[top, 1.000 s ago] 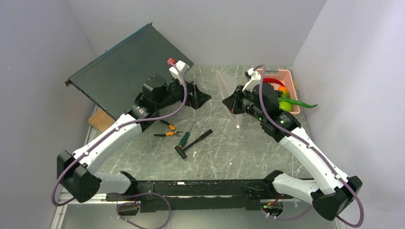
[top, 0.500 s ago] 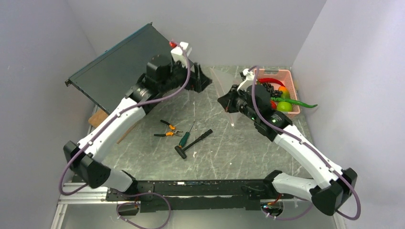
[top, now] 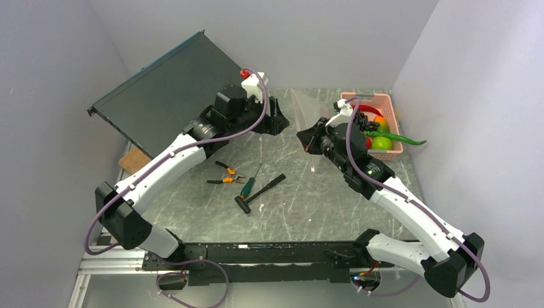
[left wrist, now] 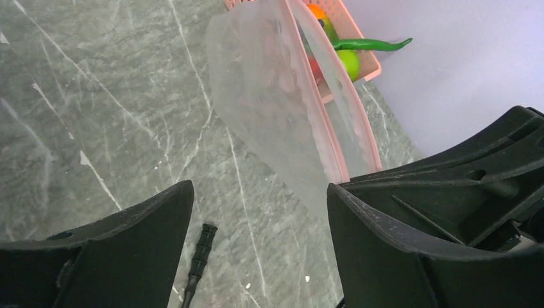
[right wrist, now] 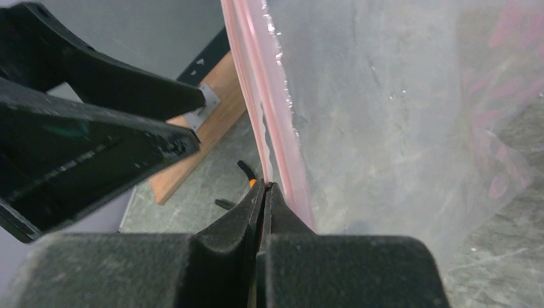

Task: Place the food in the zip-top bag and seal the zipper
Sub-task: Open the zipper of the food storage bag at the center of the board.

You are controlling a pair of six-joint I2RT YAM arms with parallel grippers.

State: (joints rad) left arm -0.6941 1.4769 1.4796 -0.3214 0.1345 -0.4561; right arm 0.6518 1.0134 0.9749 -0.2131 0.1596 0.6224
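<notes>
Flanking veined grey tabletop [top: 321, 192]: pale walls [top: 308, 38]

Bare table [top: 333, 205] front-right; pliers [top: 224, 174], screwdriver [top: 249, 184], hammer [top: 260, 192] mid-left; zip-top bag [top: 305, 112] screens basket [top: 375, 95] from left tool [left wrist: 260, 189].

One clear bag [top: 306, 119], one pink basket [top: 387, 98], perhaps six toy foods [top: 382, 142] crowded inside it and partly hidden, one pliers [top: 226, 175], one screwdriver [top: 249, 185], one hammer [top: 260, 192], and one dark panel [top: 167, 90].

Orange-handled pliers [top: 224, 174], a green-handled screwdriver [top: 249, 186] and a black hammer [top: 266, 187] are grouped together. A pink slotted basket [top: 375, 96] is set far right.
</notes>
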